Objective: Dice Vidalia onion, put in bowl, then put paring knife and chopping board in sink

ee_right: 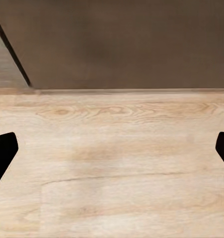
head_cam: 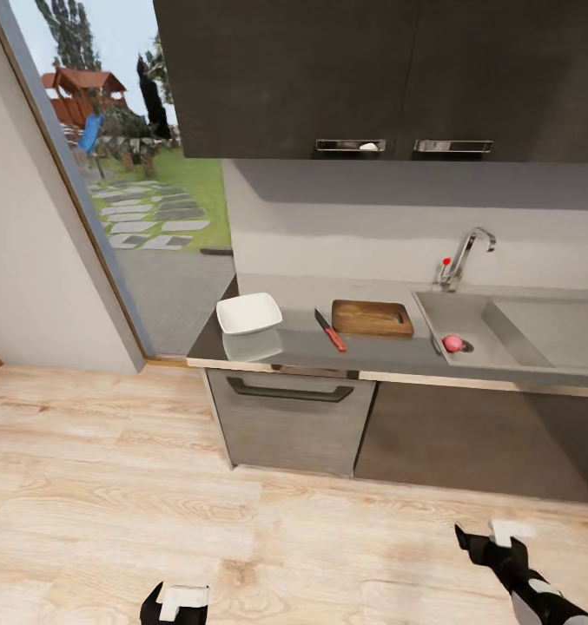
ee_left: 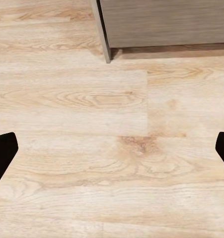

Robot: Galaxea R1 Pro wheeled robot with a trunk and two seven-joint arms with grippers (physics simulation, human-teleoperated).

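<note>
robot stands back from the countertop [head_cam: 389, 363], both arms low over the wood floor [head_cam: 111, 486]. no task step started yet as far as i can judge; this reads as the approach phase before the first pick.

left gripper [head_cam: 179, 601] hangs near the floor, holding nothing; in the left wrist view its dark fingertips [ee_left: 2, 153] sit at opposite edges, so it's spread wide. right gripper [head_cam: 489, 540] is the same: fingertips [ee_right: 2, 151] far apart, empty, pointed at the floor and the dark cabinet front [ee_right: 121, 44].

layout on top:
- vidalia onion [head_cam: 452, 343] sits in the sink [head_cam: 502, 325], at the near left corner of the basin, whole.
- chopping board [head_cam: 373, 318] lies flat just left of the sink, nothing on it.
- paring knife [head_cam: 331, 331] lies on the counter just left of the board, red handle toward the robot.
- bowl [head_cam: 249, 313] further left near the counter end, looks empty.
- tap [head_cam: 464, 256] behind the basin.

next move, my read: the base needs to close in on the sink side, trunk up, then the right arm reaches over the basin rim and comes down on the onion. it's round and sits by the basin wall, so the grasp needs centring.
</note>
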